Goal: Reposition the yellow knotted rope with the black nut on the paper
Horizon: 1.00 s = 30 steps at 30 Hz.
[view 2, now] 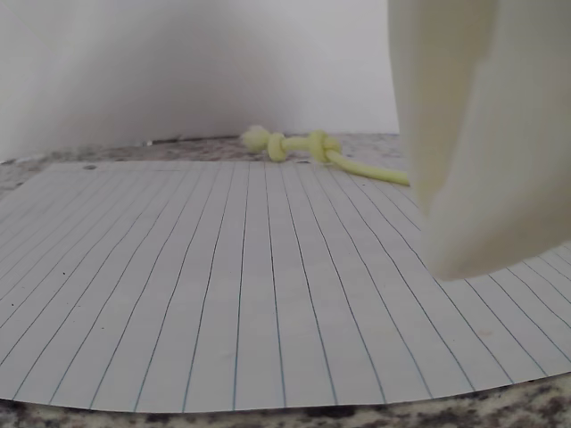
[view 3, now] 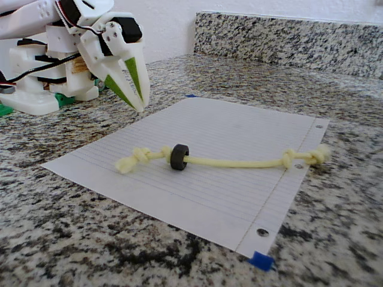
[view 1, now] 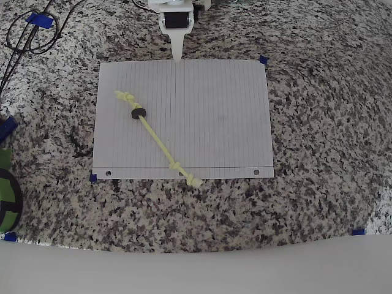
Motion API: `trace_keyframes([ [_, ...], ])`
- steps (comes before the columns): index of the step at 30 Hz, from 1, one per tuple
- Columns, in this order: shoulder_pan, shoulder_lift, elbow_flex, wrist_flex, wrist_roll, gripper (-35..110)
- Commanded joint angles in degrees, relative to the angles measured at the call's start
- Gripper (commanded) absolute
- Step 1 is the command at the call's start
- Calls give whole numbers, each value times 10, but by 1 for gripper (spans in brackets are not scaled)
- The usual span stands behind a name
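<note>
Claw: the white claw [view 3: 139,103] hangs over the far edge of the paper, its tips pointing down. In the fixed view the two fingers meet at the tips, with only a thin gap higher up, so it is closed and holds nothing. In the overhead view [view 1: 177,56] the tip is just at the paper's top edge; whether it touches the sheet I cannot tell.

Fingers: white, with green inner faces in the fixed view. In the wrist view one pale finger [view 2: 482,134] covers the right part of the picture.

Rope: the yellow knotted rope [view 1: 160,142] lies diagonal on the paper, from the upper-left area to the bottom edge in the overhead view. One knotted end goes a little past the bottom edge onto the desk. It is well apart from the claw.

Nut: the black nut [view 1: 137,113] sits on the rope, near the upper-left knot.

Paper: the paper [view 1: 214,110] lies flat in the middle of the desk, with the punched holes along its bottom edge in the overhead view and blue tape [view 3: 261,260] at some corners.

Desk: the desk [view 1: 324,122] is speckled granite, black, grey and white, with a white front edge.

Room: a granite backsplash [view 3: 287,39] under a white wall [view 3: 173,24]; black cables [view 1: 24,37] at the desk's upper-left corner in the overhead view.
</note>
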Motion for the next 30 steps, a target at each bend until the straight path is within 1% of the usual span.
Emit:
trace_keyframes([
  [1, 3, 2, 4, -5, -4, 8],
  [30, -1, 2, 4, -5, -3, 8],
])
